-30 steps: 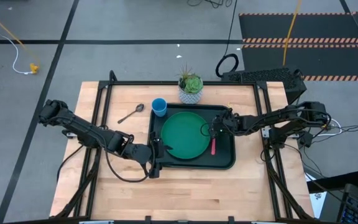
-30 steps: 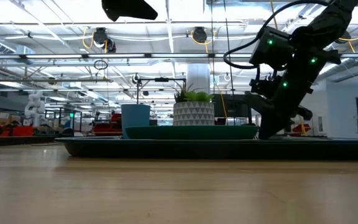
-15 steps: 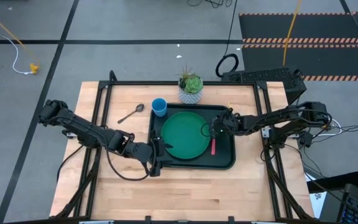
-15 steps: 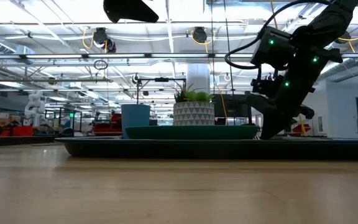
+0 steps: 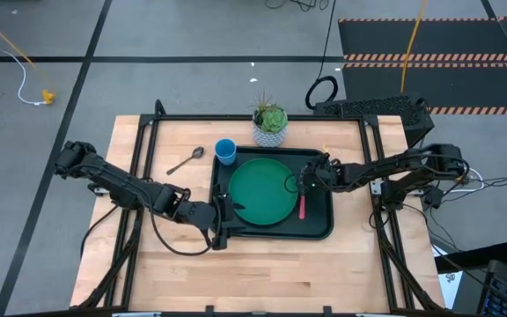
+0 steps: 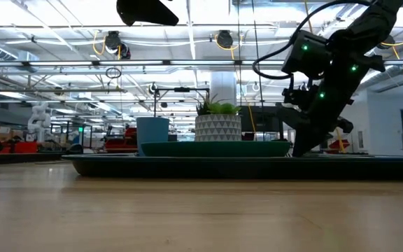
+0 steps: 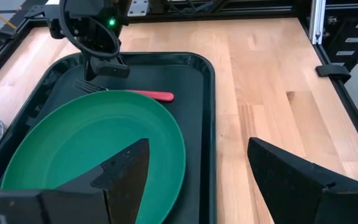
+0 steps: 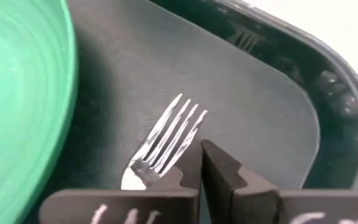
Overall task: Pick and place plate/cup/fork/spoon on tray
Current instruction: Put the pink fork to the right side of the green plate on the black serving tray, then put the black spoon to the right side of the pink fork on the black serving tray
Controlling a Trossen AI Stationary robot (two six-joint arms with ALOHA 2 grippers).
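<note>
High view: tray [image 5: 319, 231] holds plate [image 5: 263, 191], fork and cup, long axis running near-far; spoon [image 5: 184, 161] sits on the surface. Low view: cup beside plant pot [image 6: 217, 128]. Left wrist: left claw [image 7: 194, 165] open over plate. Right wrist: right claw [image 8: 201, 171] closed, empty, above fork tines.

The left gripper [image 5: 222, 220] sits at eight o'clock from the table's middle with fingers spread wide, while the right gripper [image 5: 303, 181], at three o'clock, angles down, fingers pressed together.
</note>
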